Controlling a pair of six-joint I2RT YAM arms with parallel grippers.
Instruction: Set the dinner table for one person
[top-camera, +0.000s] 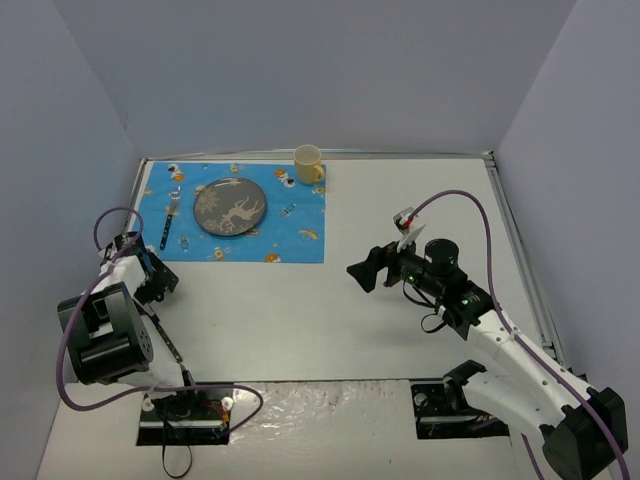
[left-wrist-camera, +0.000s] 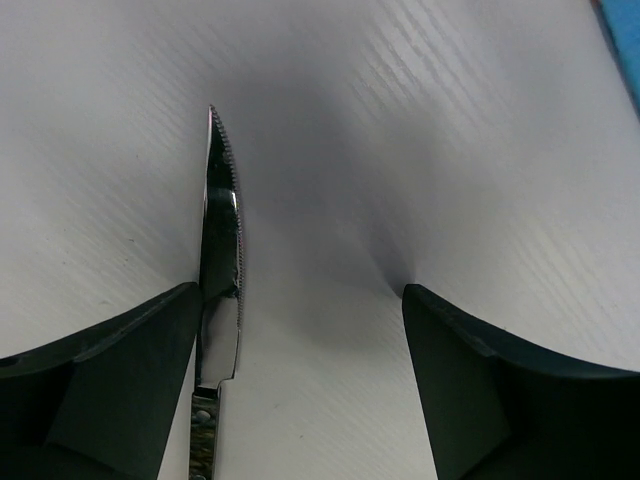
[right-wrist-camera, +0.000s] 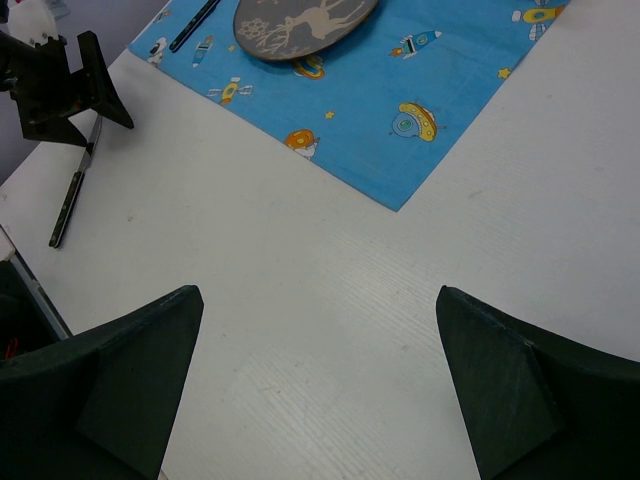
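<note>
A large white rectangular worktop (top-camera: 300, 320) spreads beneath both arms. Near its left edge the left pincer (left-wrist-camera: 300, 300) stands wide, with a serrated steel knife (left-wrist-camera: 222, 250) lying flat just beside one finger. Further back, a blue cartoon-print cloth mat (top-camera: 290, 235) carries a dark-handled fork (top-camera: 168, 222), a grey deer-patterned plate (top-camera: 230, 207) and, at its far right corner, a yellow mug (top-camera: 308, 164). To the right, the right pincer (right-wrist-camera: 318, 300) hovers wide open above bare worktop.

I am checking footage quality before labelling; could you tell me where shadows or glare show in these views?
Left wrist: a dark shadow pools on the table between the jaws; the knife mirrors dark with a bright streak. Right wrist: even light, no glare. Top external: even light, faint sheen at the near edge.
</note>
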